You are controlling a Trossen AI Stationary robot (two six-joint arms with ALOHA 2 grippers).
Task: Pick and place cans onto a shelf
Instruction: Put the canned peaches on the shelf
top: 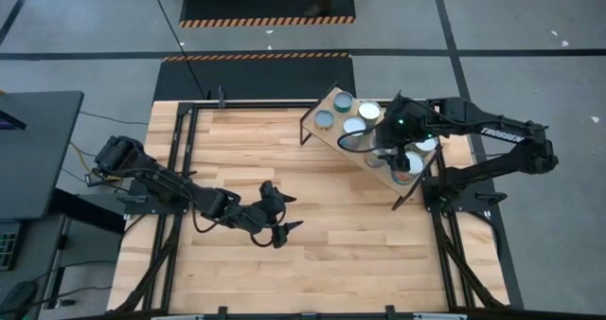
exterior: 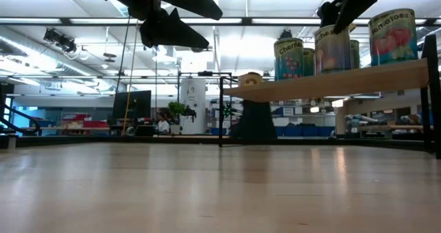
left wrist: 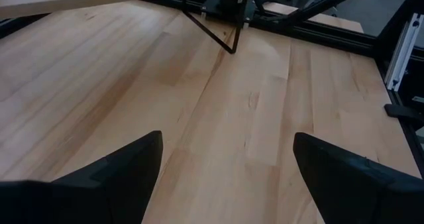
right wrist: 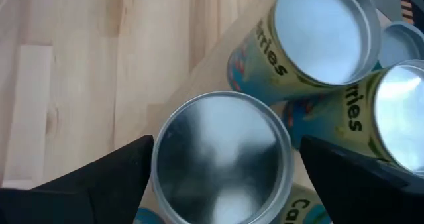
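Right gripper (right wrist: 222,177) sits directly above a silver-topped can (right wrist: 222,159), fingers spread to either side of the rim, not pinching. The can stands upright on the shelf (top: 333,100), axis vertical, other cans just beside it. Judged: ready to grasp, close the fingers. Left gripper (top: 281,216) hangs spread over the bare tabletop (top: 246,140), well apart.

You are looking at one shelf (top: 377,161) carrying at least five cans (top: 325,119), others possibly hidden, and two arms (top: 180,192) beside it.
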